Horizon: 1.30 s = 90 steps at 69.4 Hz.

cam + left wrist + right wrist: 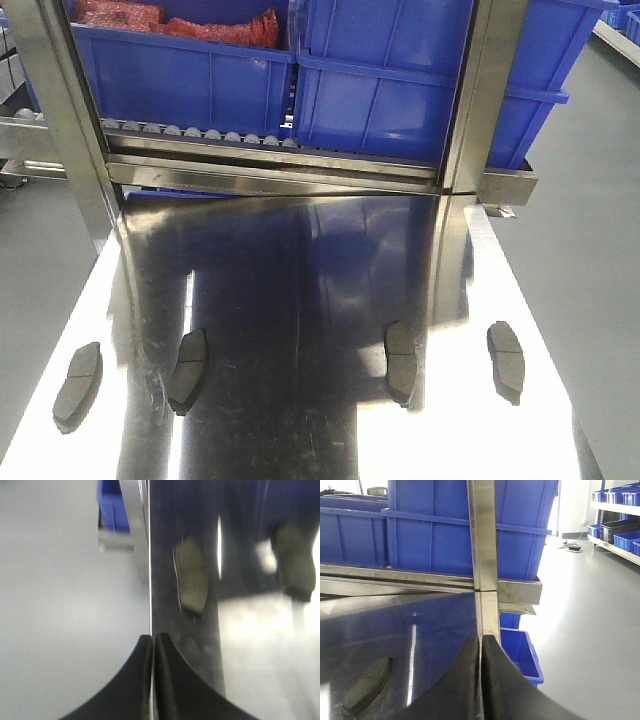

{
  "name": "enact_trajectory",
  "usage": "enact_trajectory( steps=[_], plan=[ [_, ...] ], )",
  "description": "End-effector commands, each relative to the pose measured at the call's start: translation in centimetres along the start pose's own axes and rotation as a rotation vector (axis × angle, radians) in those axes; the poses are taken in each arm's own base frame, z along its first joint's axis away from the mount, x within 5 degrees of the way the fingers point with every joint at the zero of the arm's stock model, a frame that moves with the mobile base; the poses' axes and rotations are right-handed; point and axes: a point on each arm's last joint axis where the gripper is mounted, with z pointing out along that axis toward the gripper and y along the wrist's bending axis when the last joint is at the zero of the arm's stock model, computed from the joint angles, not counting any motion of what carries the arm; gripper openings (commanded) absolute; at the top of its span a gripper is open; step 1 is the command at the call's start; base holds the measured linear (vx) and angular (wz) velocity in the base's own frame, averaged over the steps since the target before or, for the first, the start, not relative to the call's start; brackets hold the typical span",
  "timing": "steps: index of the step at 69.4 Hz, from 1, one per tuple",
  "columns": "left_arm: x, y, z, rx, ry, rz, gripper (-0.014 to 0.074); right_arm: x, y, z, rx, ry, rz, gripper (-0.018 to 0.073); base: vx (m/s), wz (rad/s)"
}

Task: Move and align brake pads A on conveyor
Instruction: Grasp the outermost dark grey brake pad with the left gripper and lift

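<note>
Nothing is picked up yet. All four pads lie on the steel table (300, 270) in a loose row, well apart and each skewed its own way. The belt isn't in any view.

Both claws are empty, fingers pressed together. The left claw (152, 639) hangs over the table's left edge and the right claw (481, 641) lines up with the rack post (482, 545). Spread the fingers before you descend.

I'd take the outer pads first: the far-left pad (78, 385) with the left arm, the far-right pad (506, 362) with the right. Pinch across the short width at the middle groove so the pad can't swing. (The left wrist view is blurred, so that pad's edge is probably best checked from the front view.)

Materials:
- **Table:** polished steel, mirror-like and scuffed. It looks slick, so a nudged pad will likely slide.
- **Rack (280, 165):** steel frame with rollers, carrying blue plastic bins (200, 80).
- **Pads:** thin, flat, dull dark grey, slightly curved oblongs. They sit low, so your fingertips must come down nearly to the steel.
- **Claw fingers:** smooth, black, curving to narrow tips.
</note>
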Motion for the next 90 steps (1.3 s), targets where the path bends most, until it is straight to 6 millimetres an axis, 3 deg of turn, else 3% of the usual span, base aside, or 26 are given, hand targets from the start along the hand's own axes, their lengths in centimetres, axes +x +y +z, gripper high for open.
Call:
enact_trajectory(
  steps=[1,31,41,56,67,78,90],
  plan=[
    [-1.1,0.0,-0.2,0.005,-0.022,-0.016,-0.0006,-0.4,0.0,-0.1,0.006,-0.078,-0.01,-0.0007,0.0,0.0],
    [-1.4,0.0,-0.2,0.005,-0.047,-0.091,0.004,-0.4,0.0,-0.1,0.006,-0.078,-0.01,-0.0007,0.0,0.0],
    [-1.4,0.0,-0.2,0.005,-0.052,-0.088,0.015,-0.4,0.0,-0.1,0.006,-0.078,-0.01,-0.0007,0.0,0.0],
    [-1.5,0.0,-0.2,0.004,-0.057,-0.073,0.0405,-0.4,0.0,-0.1,0.006,-0.078,-0.01,-0.0007,0.0,0.0],
    [-1.7,0.0,-0.2,0.011,-0.072,-0.07,0.0496,-0.4,0.0,-0.1,0.006,-0.078,-0.01,-0.0007,0.0,0.0],
    [-3.3,-0.6,-0.1,0.085,-0.03,-0.052,0.0499,-0.4,0.0,-0.1,0.006,-0.078,-0.01,-0.0007,0.0,0.0],
    [-6.8,-1.3,1.4,0.19,0.083,-0.016,0.0499,-0.4,0.0,-0.1,0.006,-0.078,-0.01,-0.0007,0.0,0.0]
  ],
)
